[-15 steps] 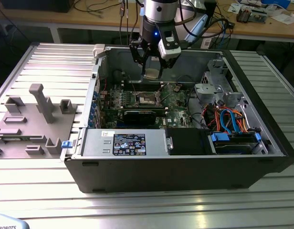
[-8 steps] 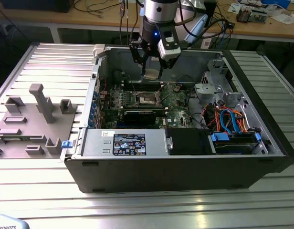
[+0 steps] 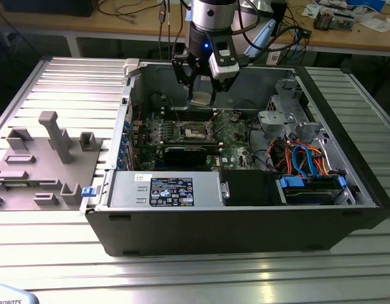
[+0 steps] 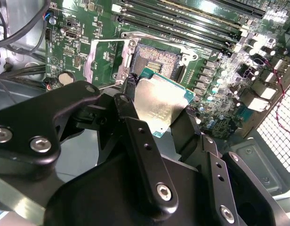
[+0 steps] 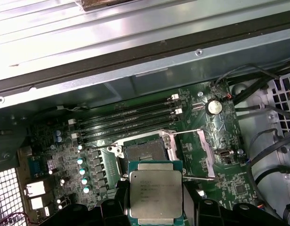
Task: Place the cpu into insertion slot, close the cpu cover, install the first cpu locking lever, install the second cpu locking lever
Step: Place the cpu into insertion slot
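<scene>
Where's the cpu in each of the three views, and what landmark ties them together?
Exterior view: the cpu, in the gripper, above the motherboard.
Second wrist view: the cpu, in front of the socket.
First wrist view: the cpu, beside the socket.
Shared landmark: the open socket.

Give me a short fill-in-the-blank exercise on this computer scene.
1. The gripper is shut on the ____.
2. The socket on the green board is ____.
3. The socket's metal cover stands ____.
Missing words: chip; empty; open.
</scene>
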Robot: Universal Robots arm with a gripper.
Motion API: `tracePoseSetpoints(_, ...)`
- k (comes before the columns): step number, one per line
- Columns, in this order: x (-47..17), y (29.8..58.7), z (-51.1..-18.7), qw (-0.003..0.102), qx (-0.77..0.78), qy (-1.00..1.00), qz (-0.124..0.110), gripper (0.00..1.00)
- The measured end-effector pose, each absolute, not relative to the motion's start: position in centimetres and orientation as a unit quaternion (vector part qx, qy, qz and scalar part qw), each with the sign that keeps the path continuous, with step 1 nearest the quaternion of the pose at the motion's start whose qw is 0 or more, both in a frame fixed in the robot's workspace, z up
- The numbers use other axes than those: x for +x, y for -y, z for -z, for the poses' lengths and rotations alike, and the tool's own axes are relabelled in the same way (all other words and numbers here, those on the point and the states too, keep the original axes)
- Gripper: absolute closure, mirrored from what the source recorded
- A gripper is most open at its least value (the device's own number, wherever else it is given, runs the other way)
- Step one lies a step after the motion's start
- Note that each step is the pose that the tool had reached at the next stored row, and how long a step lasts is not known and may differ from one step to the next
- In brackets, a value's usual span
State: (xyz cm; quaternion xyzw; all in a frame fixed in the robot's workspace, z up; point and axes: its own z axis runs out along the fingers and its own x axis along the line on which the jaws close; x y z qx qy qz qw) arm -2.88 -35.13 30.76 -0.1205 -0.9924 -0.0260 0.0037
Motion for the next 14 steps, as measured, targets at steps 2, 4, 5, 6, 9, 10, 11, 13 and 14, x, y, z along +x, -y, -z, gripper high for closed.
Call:
tracePoseSetpoints(2,-2.88,35.13,-30.74,0.004,-0.122,0.992,0.026,0.45)
tracePoseSetpoints(4,-2.88,35.13,-30.72,0.004,-0.124,0.992,0.025,0.45)
tracePoseSetpoints(5,-2.88,35.13,-30.71,0.004,-0.125,0.992,0.025,0.45)
tracePoseSetpoints(6,-2.88,35.13,-30.69,0.003,-0.126,0.992,0.025,0.45)
tracePoseSetpoints(9,-2.88,35.13,-30.64,0.003,-0.129,0.991,0.023,0.45)
tracePoseSetpoints(10,-2.88,35.13,-30.63,0.003,-0.130,0.991,0.023,0.45)
tracePoseSetpoints(11,-2.88,35.13,-30.62,0.003,-0.131,0.991,0.023,0.45)
tracePoseSetpoints(13,-2.88,35.13,-30.44,0.002,-0.146,0.989,0.019,0.45)
tracePoseSetpoints(14,-2.88,35.13,-30.38,0.002,-0.150,0.989,0.017,0.45)
